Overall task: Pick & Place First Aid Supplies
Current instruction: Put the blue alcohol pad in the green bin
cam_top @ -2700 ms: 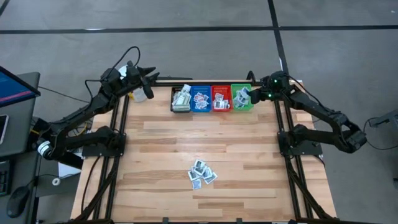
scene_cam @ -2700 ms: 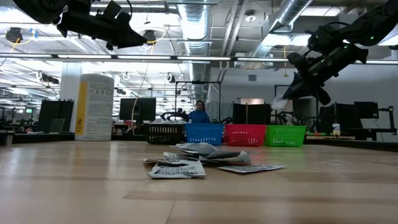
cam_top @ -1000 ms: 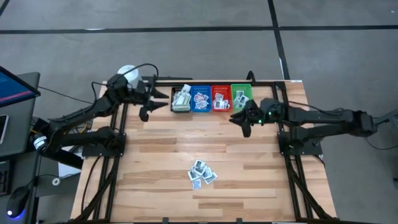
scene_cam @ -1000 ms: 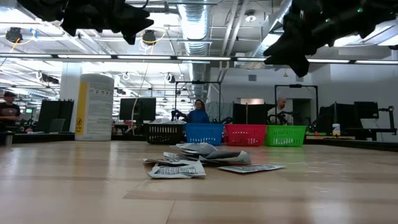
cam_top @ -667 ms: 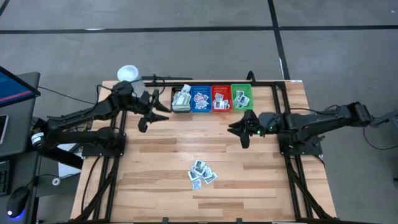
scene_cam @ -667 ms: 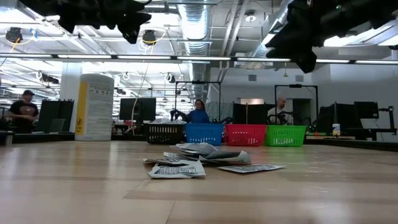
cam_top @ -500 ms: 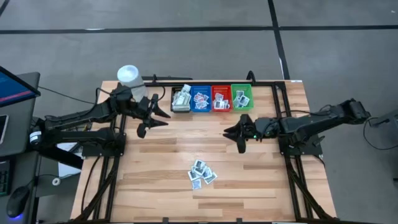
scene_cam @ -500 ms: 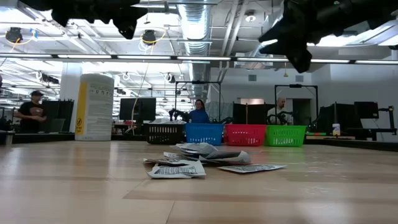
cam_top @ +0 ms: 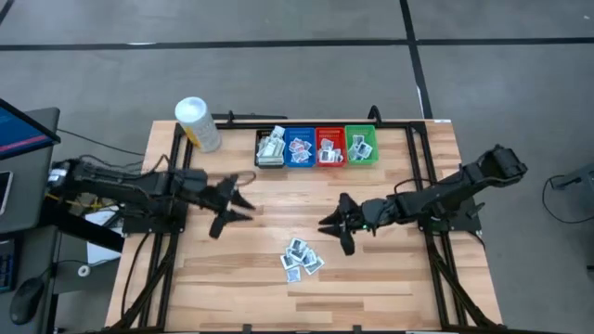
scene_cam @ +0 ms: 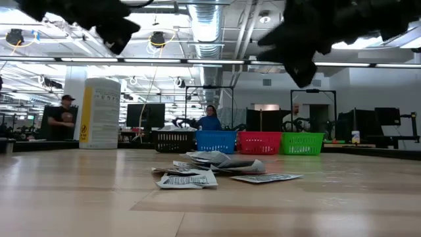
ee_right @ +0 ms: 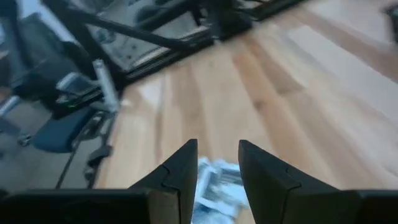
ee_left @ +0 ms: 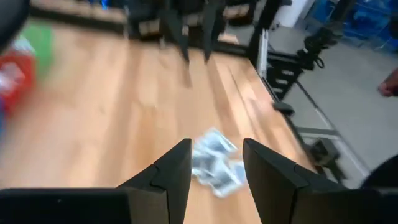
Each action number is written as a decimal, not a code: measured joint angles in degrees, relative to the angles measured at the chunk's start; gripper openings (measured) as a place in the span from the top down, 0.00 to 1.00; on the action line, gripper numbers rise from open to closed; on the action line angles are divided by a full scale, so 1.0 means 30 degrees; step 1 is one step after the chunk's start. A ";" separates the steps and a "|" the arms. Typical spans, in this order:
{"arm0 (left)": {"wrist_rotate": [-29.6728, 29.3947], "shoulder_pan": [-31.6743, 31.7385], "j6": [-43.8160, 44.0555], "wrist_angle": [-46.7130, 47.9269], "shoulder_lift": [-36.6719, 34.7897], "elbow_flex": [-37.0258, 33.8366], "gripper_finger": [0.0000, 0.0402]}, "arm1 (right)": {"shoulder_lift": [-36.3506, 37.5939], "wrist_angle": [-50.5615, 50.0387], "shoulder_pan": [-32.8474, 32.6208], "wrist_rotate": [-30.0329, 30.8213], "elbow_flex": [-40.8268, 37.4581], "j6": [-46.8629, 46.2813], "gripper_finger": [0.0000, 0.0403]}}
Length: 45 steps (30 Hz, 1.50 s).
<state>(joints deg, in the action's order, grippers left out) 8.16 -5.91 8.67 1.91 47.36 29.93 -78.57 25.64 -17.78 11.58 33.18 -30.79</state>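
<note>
High view: both claws, left (cam_top: 234, 202) and right (cam_top: 336, 225), are carried parted and empty, aimed at the packets (cam_top: 301, 259) heaped mid-worktop (cam_top: 390, 278), presumably for picking.

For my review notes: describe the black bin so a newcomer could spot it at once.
Along the wooden table's far edge stands a row of four small bins. The black bin is at the row's end nearest the white tub, beside the blue bin; it alone is dark.
</note>
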 joint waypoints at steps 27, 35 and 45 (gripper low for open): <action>-1.0280 -0.8977 0.6118 -0.2625 0.5838 -0.0926 0.64 | -0.7318 -0.4812 -0.3437 0.1579 0.6707 0.1794 0.73; -1.0291 -0.8919 0.5218 -0.2655 0.6048 -0.0918 0.64 | -0.8310 -0.5343 -0.3176 0.1067 0.6962 0.1242 0.73; -1.0295 -0.8489 0.4180 -0.2610 0.6044 -0.0918 0.64 | -0.8310 -0.9920 -0.3191 -0.1204 0.6962 0.1467 0.73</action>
<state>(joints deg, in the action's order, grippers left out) -22.72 -31.38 21.21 -5.92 65.49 27.18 -103.50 -4.12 -27.35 7.97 54.06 -26.39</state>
